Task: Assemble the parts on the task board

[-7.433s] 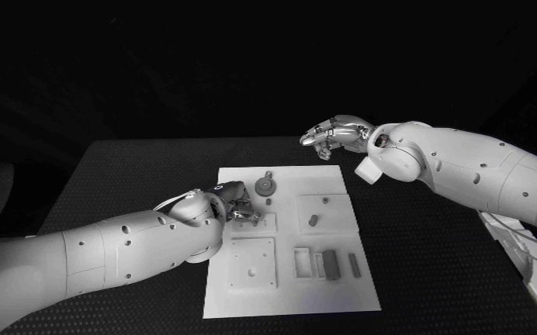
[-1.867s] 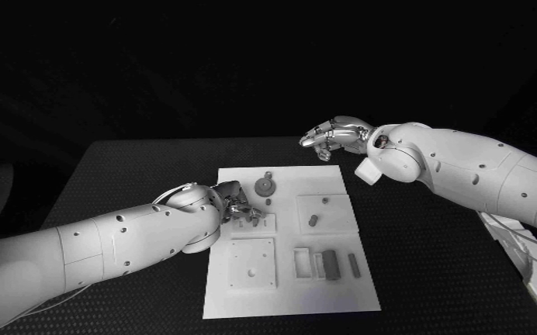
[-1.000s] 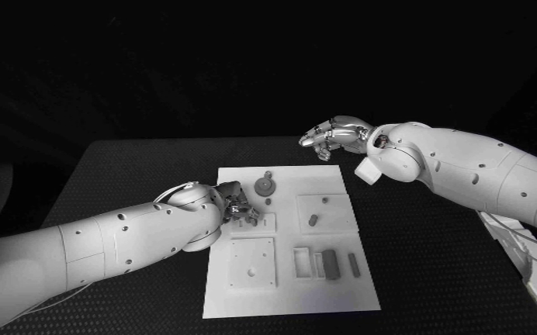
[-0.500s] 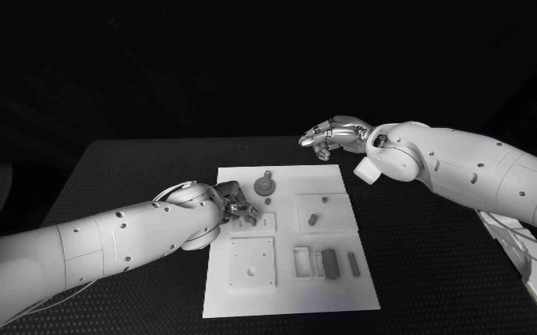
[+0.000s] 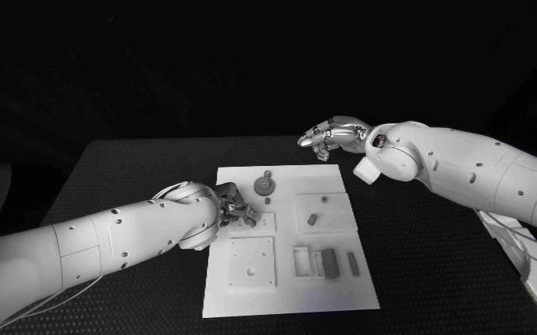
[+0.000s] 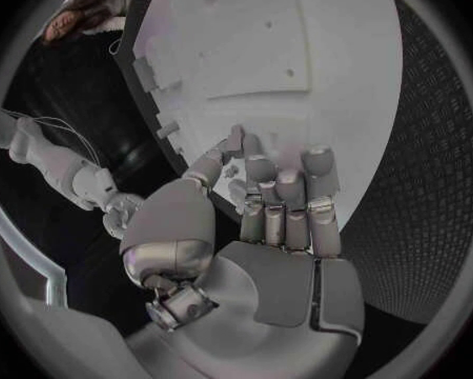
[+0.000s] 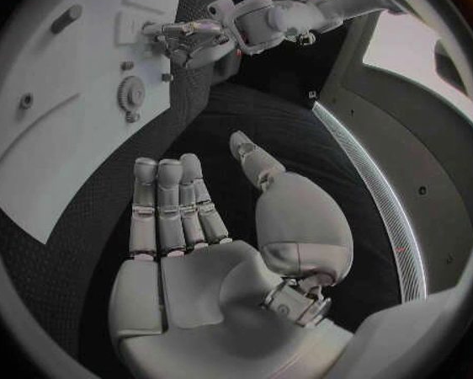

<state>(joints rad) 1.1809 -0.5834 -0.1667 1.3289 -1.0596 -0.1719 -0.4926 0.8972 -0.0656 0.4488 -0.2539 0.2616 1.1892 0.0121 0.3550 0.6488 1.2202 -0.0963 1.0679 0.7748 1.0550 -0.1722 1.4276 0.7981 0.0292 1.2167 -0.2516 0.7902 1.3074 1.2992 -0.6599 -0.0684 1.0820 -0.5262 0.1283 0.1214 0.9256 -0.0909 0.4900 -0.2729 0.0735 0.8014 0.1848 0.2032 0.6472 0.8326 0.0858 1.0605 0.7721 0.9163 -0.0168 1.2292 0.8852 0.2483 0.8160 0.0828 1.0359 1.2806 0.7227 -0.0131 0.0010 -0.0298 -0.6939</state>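
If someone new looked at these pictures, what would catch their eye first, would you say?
Probably the white task board glowing on the black table. Next, the left hand bent over the board's left side, fingertips pressed around a small part. The right hand hangs open above the board's far right corner, holding nothing.

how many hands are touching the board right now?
1. The left hand works at the board's left-middle plate; the right hand hovers open, clear of the far right corner.
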